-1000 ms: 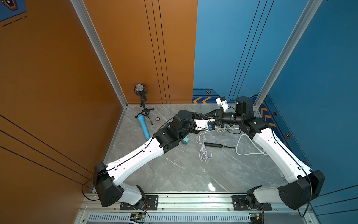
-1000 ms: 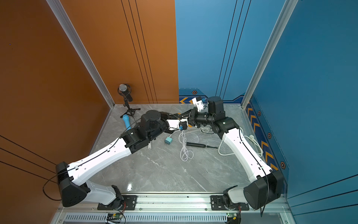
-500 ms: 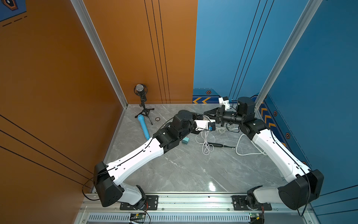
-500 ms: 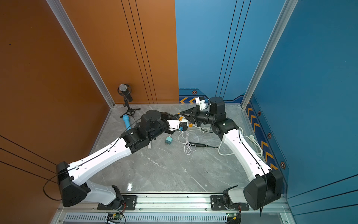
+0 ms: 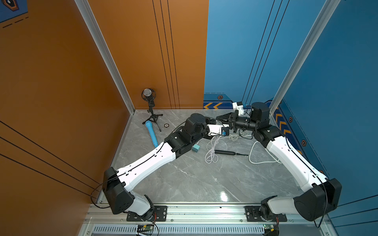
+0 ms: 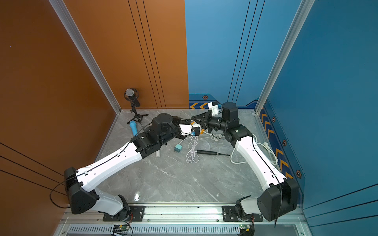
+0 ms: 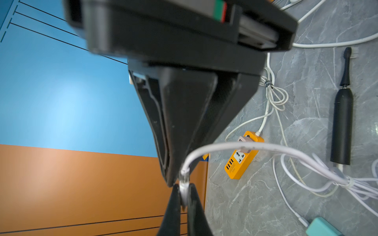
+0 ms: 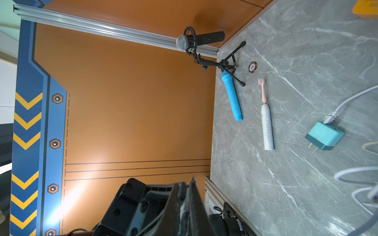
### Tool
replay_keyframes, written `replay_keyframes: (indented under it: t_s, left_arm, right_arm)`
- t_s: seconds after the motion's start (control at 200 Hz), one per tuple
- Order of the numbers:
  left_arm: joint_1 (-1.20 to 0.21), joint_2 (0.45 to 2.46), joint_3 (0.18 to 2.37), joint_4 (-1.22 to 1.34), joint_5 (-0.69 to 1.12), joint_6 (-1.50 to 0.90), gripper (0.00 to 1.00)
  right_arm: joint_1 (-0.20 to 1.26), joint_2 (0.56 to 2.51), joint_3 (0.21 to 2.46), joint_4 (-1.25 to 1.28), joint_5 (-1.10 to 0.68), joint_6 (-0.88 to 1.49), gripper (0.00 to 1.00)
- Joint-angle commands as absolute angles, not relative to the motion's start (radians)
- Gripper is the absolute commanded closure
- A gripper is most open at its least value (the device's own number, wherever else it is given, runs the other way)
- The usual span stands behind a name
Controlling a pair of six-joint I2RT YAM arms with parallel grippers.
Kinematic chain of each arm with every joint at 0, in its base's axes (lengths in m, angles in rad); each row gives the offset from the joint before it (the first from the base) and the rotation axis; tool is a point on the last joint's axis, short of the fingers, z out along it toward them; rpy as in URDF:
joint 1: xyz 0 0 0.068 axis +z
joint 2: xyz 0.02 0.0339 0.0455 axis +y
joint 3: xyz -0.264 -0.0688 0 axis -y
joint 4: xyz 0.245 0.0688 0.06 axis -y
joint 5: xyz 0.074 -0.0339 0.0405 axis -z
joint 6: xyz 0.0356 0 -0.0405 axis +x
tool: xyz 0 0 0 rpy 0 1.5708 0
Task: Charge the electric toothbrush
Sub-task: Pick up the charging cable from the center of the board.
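Observation:
A black electric toothbrush (image 5: 227, 152) (image 7: 342, 126) lies on the grey table. A white toothbrush with a pink head (image 8: 267, 124) lies under my left arm. Above the table's back, my left gripper (image 7: 183, 189) (image 5: 215, 120) is shut on the plug end of a white cable (image 7: 235, 145). My right gripper (image 8: 189, 181) (image 5: 218, 119) meets it tip to tip and is closing on the same plug. The cable hangs down to a coil (image 5: 211, 151) and runs to a teal charger (image 5: 196, 148) (image 8: 325, 135). An orange power strip (image 7: 242, 157) lies below the grippers.
A microphone on a tripod (image 5: 148, 98), a blue microphone (image 5: 151, 133) and a poker chip (image 5: 167, 125) sit at the back left corner. The strip's thick white cord (image 5: 259, 161) loops by my right arm. Orange and blue walls close in the back and sides.
My right gripper's jaws are closing on the cable plug held by the left gripper. The hanging cable coil has shifted slightly. The left arm has shifted slightly to the right.

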State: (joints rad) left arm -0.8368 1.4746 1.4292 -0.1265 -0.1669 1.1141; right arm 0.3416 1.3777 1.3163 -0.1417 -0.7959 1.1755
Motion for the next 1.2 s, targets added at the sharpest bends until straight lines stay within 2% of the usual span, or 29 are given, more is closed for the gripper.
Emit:
replay_keyframes:
  t_s: [0.0,0.055,0.235,0.305,0.38,0.495,0.656,0.856,1.196]
  left_arm:
    - [-0.821,1.491,1.470,-0.071,-0.146,1.105,1.00]
    - [-0.822,1.492,1.471,-0.071,-0.146,1.102,1.00]
    - [-0.819,1.510,1.486,-0.072,-0.174,1.105,1.00]
    - [-0.810,1.516,1.495,-0.071,-0.184,1.095,1.00]
    - [-0.799,1.514,1.494,-0.072,-0.174,1.087,1.00]
    - [-0.795,1.510,1.493,-0.071,-0.162,1.086,1.00]
    - [-0.800,1.499,1.482,-0.071,-0.113,1.072,1.00]
    - [-0.825,1.491,1.473,-0.071,-0.095,1.082,1.00]
    - [-0.842,1.477,1.458,-0.071,-0.076,1.102,1.00]
  right_arm:
    - [0.359,1.339,1.304,-0.182,-0.830,1.162,0.96]
    - [0.359,1.338,1.304,-0.186,-0.825,1.163,1.00]
    - [0.359,1.329,1.305,-0.185,-0.824,1.174,1.00]
    - [0.355,1.324,1.308,-0.205,-0.832,1.148,0.85]
    - [0.345,1.318,1.295,-0.218,-0.851,1.137,0.83]
    - [0.338,1.306,1.273,-0.219,-0.866,1.141,0.83]
    - [0.340,1.299,1.283,-0.213,-0.859,1.141,0.90]
    - [0.342,1.316,1.280,-0.152,-0.850,1.191,0.82]
    - [0.337,1.325,1.278,-0.156,-0.818,1.194,0.84]
